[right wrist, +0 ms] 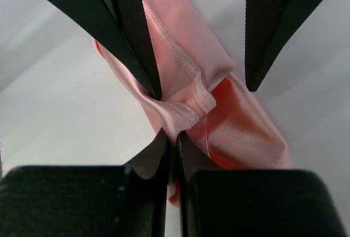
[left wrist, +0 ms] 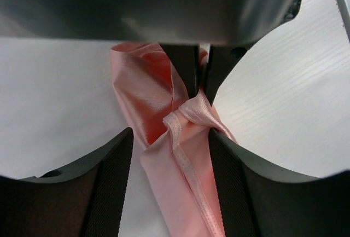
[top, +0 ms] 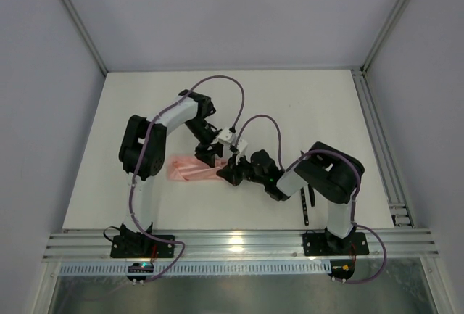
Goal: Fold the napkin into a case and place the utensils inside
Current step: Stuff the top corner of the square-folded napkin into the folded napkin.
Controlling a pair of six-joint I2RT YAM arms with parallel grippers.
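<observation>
1. Reaching in from 7 o'clock, the left arm (top: pixel 148 147) arches high at the elbow and drops its wrist toward the middle of the table (top: pixel 304 104).
2. The left gripper (left wrist: pixel 169 133) hangs part open, its fingers (left wrist: pixel 112 179) straddling the napkin (left wrist: pixel 145 92).
3. The right arm (top: pixel 326 172) stretches low from 5 o'clock toward 9. The right gripper (right wrist: pixel 170 136) is pinched tight on a bunched fold of the cloth.
4. The napkin lies as a narrow strip just 8 o'clock of the table's centre.
5. A dark utensil (top: pixel 306 209) lies beside the right arm, near 4 o'clock.

Bright, even light; faint soft shadows on the white counter (top: pixel 304 111), glare on the near metal rail (top: pixel 239 240). Sharp sheen on the napkin (left wrist: pixel 158 89); housing of the right tool (left wrist: pixel 200 86) blurred.
</observation>
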